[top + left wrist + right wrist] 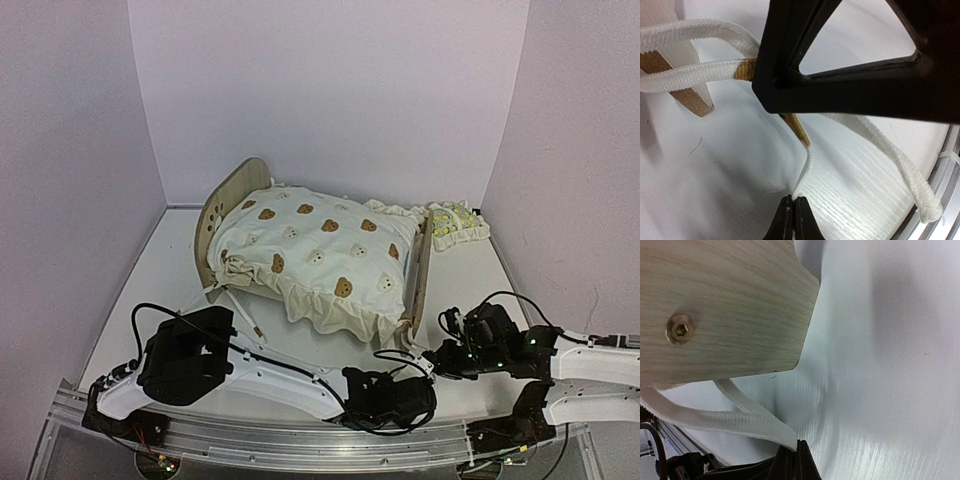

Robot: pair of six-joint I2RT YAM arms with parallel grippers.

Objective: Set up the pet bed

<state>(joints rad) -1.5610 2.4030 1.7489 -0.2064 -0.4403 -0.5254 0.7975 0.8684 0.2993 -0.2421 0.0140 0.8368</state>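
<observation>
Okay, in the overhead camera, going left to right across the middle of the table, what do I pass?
Left arched end board → bear-print cushion → right end board → lemon-print pillow.

Desk (150, 290): white, faint wood-grain texture, white walls on three sides, metal rail (300, 440) along the near edge. Carries bed (222, 205) at centre, set at a slant, both ends standing on the surface. Holds small pillow (458, 222) at rear right, flat, just beside the bed's right end. Shows loose white ties trailing off the bed onto the surface: one tie (240, 305) at front left, running toward the near edge. Right wrist view: flat woven tie (730, 420) held in the gripper's fingertips below the bed's wooden corner. Left wrist view: thinner tie (890, 155) looping across the surface out to the rail.
</observation>
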